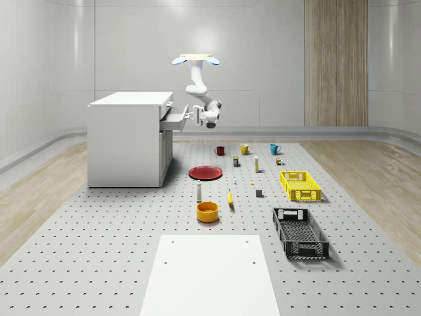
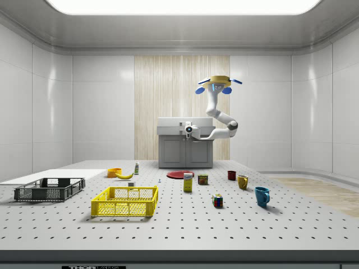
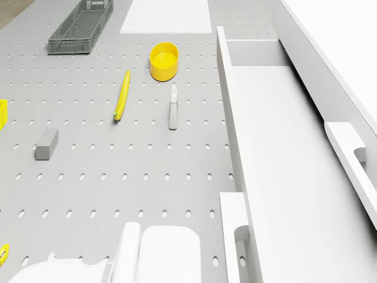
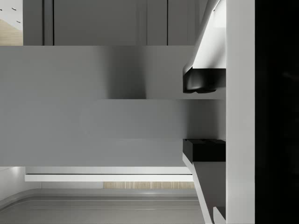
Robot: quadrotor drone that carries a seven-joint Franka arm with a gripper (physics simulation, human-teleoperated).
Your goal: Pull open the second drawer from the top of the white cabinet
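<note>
We hover at the white cabinet's (image 1: 128,139) three o'clock in the whole-scene view; our hand (image 1: 197,115) seemingly clasps the part-open drawer's (image 1: 176,118) handle. Drone drift could wrench it free.

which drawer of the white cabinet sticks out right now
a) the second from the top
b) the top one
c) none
a, in the whole-scene view the second drawer juts out from the cabinet below the top one, with the pincer at its front and the drone hovering beside the cabinet.
</note>
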